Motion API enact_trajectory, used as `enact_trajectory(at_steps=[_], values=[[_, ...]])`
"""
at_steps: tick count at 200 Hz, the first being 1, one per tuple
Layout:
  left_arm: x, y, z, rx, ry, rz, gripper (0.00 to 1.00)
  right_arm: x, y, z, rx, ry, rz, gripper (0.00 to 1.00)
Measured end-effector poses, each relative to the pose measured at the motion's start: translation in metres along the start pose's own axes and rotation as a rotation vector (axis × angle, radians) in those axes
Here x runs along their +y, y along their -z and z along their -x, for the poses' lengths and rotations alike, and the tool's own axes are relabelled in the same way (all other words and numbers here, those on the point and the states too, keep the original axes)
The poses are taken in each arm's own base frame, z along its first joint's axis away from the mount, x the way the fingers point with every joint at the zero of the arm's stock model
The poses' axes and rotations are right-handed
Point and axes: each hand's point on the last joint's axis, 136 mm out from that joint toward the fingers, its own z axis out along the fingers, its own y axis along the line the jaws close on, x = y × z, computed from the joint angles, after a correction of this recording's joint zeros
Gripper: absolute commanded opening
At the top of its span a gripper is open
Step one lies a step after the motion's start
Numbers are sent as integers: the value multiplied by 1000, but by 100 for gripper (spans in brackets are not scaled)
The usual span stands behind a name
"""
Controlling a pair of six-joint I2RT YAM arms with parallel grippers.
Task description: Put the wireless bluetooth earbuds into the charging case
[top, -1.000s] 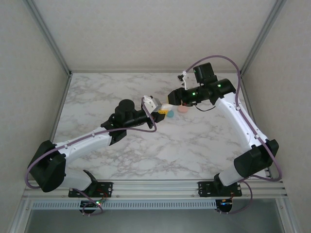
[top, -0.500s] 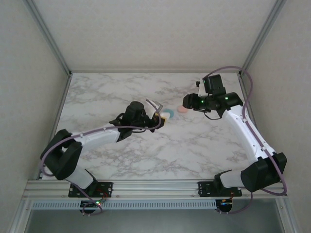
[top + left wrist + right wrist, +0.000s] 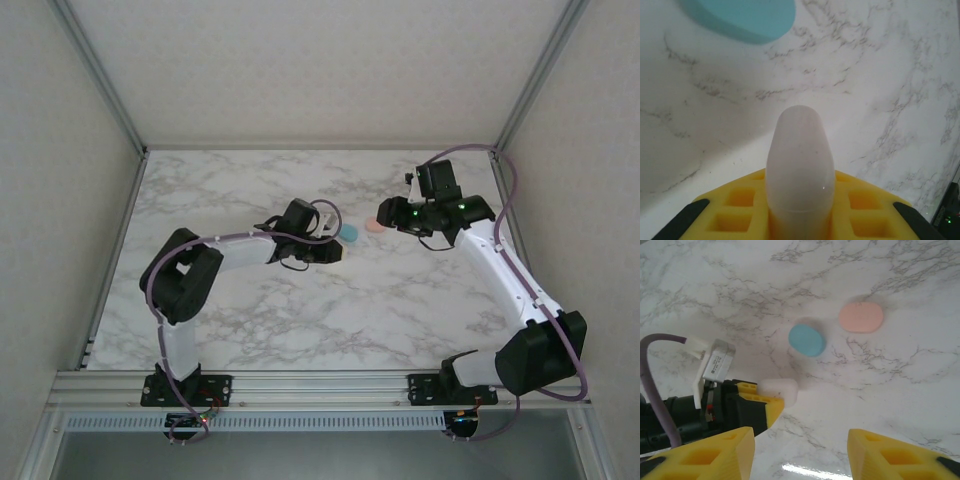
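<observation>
Item under inspection: a white rounded piece (image 3: 799,165), smooth and pebble-shaped. It is clamped between the yellow fingers (image 3: 735,207) of the left end effector (image 3: 800,200), with its rounded end projecting beyond the fingertips. Whether it is an earbud or a case cannot be determined. The left end effector is closed tight on the piece. Whether the piece touches the table (image 3: 400,300) cannot be told.

In the right wrist view, the same white piece (image 3: 780,390) sits at the tip of the left end effector (image 3: 762,402), near the middle of the table's far half.

Nearest neighbour: a teal oval piece (image 3: 807,340) lying flat on the marble. It is close ahead of the white piece but apart from it. It also appears at the top of the left wrist view (image 3: 740,17) and from above (image 3: 348,232).

Next outward: a pink oval piece (image 3: 861,317), also flat on the table. It lies beside the teal one on the right-arm side and does not touch it (image 3: 375,225).

The right end effector (image 3: 800,455) hangs above the pink and teal pieces. Its fingers stand partly apart, with bare marble between them and nothing held. From above (image 3: 385,212), it sits just beside the pink piece.
</observation>
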Motion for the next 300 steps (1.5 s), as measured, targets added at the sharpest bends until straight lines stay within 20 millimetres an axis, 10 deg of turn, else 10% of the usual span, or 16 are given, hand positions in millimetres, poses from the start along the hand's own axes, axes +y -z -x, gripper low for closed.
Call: enact_trajectory(at_steps=[90, 194, 259, 300], values=[[16, -9, -12, 71, 89, 53, 20, -5, -10, -4, 24, -16, -16, 52], [47, 10, -8, 40, 65, 231, 64, -29, -9, 4, -29, 27, -152, 63], [37, 101, 26, -235, -79, 365, 85, -94, 28, 21, -345, 151, -463, 92], [50, 194, 47, -558, -180, 520, 100, -172, -15, -1, -392, 184, -623, 92]])
